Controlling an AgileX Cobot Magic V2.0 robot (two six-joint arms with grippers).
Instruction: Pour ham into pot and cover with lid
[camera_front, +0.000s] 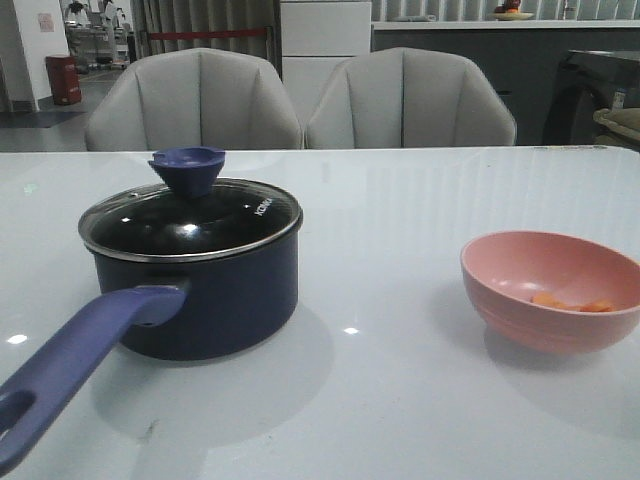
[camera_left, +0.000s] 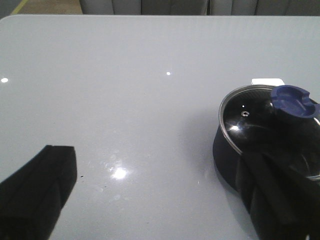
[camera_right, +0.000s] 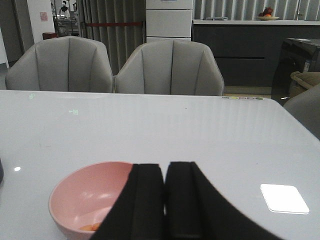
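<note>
With the glass lid (camera_front: 190, 222) seated on the navy pot (camera_front: 205, 300) at left, the left gripper (camera_left: 165, 200), jaws wide, should lift its blue knob (camera_front: 187, 168) straight up before the narrow-jawed right gripper (camera_right: 165, 200) tips the ham (camera_front: 575, 302) from the pink bowl (camera_front: 550, 290) at right.

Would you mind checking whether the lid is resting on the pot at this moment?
Touching. In the front view the lid's steel rim sits flush on the pot's top edge, with no gap visible.
</note>
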